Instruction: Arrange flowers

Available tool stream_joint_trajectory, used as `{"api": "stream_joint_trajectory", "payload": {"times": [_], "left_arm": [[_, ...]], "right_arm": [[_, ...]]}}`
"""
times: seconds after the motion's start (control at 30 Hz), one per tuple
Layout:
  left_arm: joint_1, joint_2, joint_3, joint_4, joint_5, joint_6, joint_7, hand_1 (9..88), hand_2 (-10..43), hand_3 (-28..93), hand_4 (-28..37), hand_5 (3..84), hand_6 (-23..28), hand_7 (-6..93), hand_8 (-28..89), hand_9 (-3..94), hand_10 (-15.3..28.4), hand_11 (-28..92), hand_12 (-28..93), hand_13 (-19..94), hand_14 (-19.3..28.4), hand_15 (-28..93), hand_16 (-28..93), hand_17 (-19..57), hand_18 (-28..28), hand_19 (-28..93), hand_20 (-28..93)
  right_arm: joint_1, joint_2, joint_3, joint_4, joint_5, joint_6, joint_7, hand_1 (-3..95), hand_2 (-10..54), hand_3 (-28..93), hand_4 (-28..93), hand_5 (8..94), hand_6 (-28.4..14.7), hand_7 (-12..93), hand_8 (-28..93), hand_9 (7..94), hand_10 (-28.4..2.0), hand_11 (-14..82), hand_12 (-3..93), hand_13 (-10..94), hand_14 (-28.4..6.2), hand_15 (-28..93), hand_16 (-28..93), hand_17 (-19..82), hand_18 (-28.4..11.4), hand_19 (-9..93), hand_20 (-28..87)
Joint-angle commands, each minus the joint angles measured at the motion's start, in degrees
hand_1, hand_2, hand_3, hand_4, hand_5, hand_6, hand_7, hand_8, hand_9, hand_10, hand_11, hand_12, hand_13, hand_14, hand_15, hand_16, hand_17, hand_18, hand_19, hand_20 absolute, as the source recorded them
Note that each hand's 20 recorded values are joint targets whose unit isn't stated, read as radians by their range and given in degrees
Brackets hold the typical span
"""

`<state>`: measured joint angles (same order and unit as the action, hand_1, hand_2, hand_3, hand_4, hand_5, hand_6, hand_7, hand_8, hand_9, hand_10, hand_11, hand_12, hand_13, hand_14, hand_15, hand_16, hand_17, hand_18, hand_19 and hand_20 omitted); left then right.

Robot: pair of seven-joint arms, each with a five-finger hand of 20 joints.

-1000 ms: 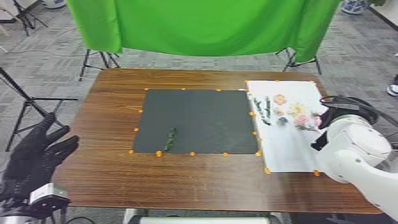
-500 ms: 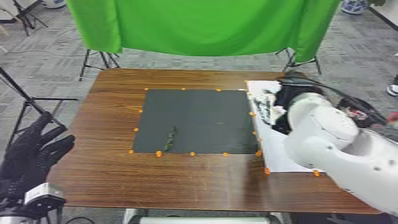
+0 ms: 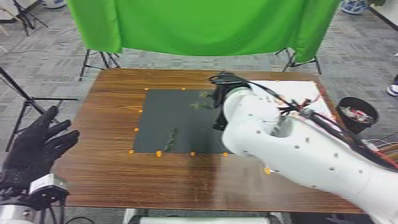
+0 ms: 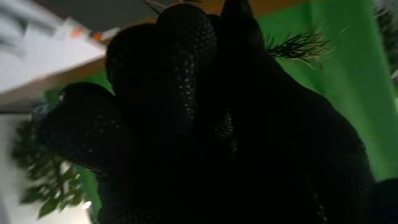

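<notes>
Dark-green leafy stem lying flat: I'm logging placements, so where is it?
In the head view, the stem lies on the black square sheet, left of centre, just beyond an orange marker.

White arms — dotted with dark screws — trail black and red cables.

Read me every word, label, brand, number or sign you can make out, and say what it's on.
There is no text I can read.
Dark board: none seen.
White sheet: none seen on the part in view.
Green cloth: none.
Right arm: dark dots, no readable letters.
Blue-and-white vase: marks too small to tell pattern from writing.
</notes>
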<state>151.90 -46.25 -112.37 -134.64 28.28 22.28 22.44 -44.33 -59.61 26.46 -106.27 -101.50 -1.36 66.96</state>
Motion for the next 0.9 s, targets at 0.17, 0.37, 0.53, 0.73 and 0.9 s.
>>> {"api": "stream_joint_trajectory", "payload": {"times": [0.17,0.37,0.53,0.73,0.9], "left_arm": [[-9.4,-3.32,2.66,1.48,4.01,-4.86,-7.02,30.4,6.6,63,-19.6,29.5,6.2,7.3,-7,25.9,18.3,22,11,20,28.0,56,-12,-5.7,28.4,58,-8],[-10.8,-2.26,3.66,1.92,3.61,-4.81,-6.98,30.4,6.5,63,-19.5,29.5,6.3,7.3,-7,26.0,18.2,22,11,20,28.0,56,-12,-5.7,28.4,58,-8],[-11.5,-2.95,3.86,1.98,4.55,-5.35,-7.91,30.5,6.5,63,-19.4,29.6,6.3,7.2,-7,25.9,18.2,22,11,20,27.9,56,-12,-5.7,28.4,58,-8],[-13.1,-1.84,5.18,2.31,4.42,-5.23,-7.41,30.6,6.6,63,-19.2,29.6,6.3,7.2,-7,25.9,18.3,22,12,20,27.9,56,-12,-5.7,28.4,58,-8],[-12.0,-0.01,5.17,2.10,3.15,-4.14,-6.16,30.6,6.6,63,-19.2,29.7,6.3,7.3,-7,25.9,18.3,22,11,20,27.9,56,-12,-5.7,28.4,58,-9]], "right_arm": [[-1.0,-9.2,-5.3,6.2,3.0,0.0,1.5,64.4,-7.6,70,-28,86.3,-8.4,12,19,93.7,-11.6,30.3,16.7,94,-4.3,52,12,77,-5.1,93,-13],[-1.1,-10.5,-5.6,8.3,4.0,-0.9,2.7,63.5,-7.1,71,-28,85.5,-8.1,12,18,93.7,-11.6,29.5,16.4,94,-4.5,51,12,77,-5.1,93,-14],[-0.6,-11.5,-6.7,9.5,4.4,0.1,3.0,62.1,-7.6,73,-27,85.8,-7.8,12,16,93.7,-11.7,29.8,16.0,94,-4.7,51,13,77,-5.4,93,-15],[1.0,-12.6,-7.9,11.4,5.0,0.4,3.3,60.1,-7.9,70,-25,85.8,-7.5,12,15,93.7,-11.6,31.4,15.3,94,-5.0,51,13,77,-5.7,93,-15],[1.6,-13.8,-8.3,12.3,4.9,0.7,3.8,58.5,-7.8,69,-26,86.0,-7.4,12,14,93.7,-11.8,32.1,15.0,94,-5.0,52,12,78,-5.7,93,-15]]}}
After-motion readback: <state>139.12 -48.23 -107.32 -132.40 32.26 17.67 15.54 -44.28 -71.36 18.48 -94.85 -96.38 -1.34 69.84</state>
